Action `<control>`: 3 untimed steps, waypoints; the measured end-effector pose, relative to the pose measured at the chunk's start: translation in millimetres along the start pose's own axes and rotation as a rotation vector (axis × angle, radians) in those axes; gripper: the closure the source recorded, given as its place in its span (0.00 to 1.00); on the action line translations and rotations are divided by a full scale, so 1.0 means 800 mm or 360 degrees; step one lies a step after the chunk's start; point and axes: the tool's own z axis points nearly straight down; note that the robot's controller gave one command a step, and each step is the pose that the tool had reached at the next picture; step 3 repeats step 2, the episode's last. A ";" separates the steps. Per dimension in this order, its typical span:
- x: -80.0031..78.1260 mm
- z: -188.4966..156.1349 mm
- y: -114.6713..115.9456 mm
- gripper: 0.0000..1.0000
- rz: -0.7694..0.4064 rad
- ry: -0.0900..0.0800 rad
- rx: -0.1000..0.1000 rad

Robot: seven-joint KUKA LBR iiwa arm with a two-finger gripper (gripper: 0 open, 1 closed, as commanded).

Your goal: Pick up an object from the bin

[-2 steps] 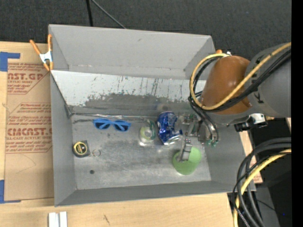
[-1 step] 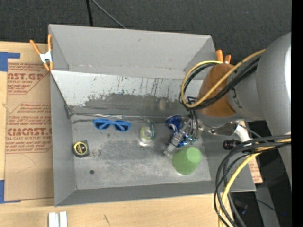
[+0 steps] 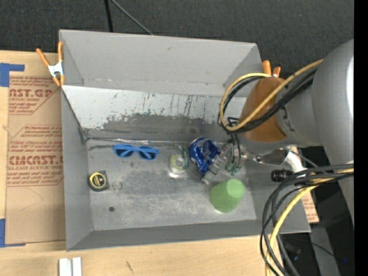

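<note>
1. The gripper [image 3: 221,164] is seen just above the green cup [image 3: 227,195], right beside a crumpled blue wrapper [image 3: 201,152].
2. Whether it is open or closed cannot be told.

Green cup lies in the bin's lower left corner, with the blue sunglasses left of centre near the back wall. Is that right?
No: the camera view shows the green cup in the lower right corner. The blue sunglasses do lie left of centre near the back wall.
</note>
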 end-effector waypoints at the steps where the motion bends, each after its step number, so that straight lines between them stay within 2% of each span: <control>1: -0.034 -0.055 0.018 1.00 0.0081 -0.0004 -0.0005; 2: -0.025 -0.168 -0.007 1.00 0.0159 -0.0010 -0.0009; 3: -0.025 -0.168 -0.007 1.00 0.0159 -0.0010 -0.0009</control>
